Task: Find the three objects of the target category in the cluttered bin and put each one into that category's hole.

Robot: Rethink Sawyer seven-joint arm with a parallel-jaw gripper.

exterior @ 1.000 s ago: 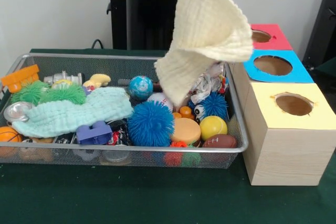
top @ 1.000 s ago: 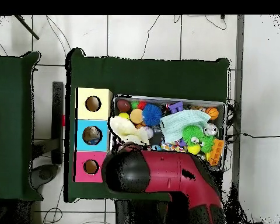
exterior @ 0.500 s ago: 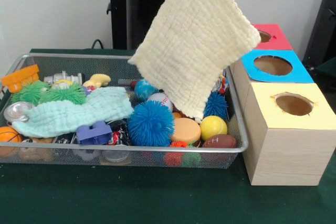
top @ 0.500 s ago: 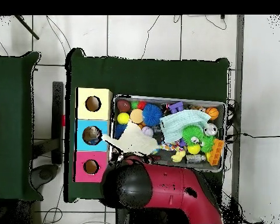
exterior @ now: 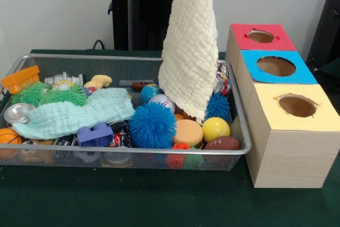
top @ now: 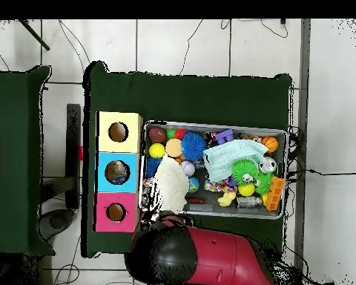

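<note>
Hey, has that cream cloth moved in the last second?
Yes. The cream cloth has swung away from the blue-topped box and now hangs straight down over the wire bin.

Cream waffle-textured cloth (exterior: 190,51). Mint-green cloth (exterior: 74,112). Blue spiky ball (exterior: 152,126). Yellow ball (exterior: 215,128). Silver mesh bin (exterior: 133,158). Box tops: red (exterior: 261,36), blue (exterior: 276,66), yellow (exterior: 297,106). Dark green table covering (exterior: 159,198).
</note>
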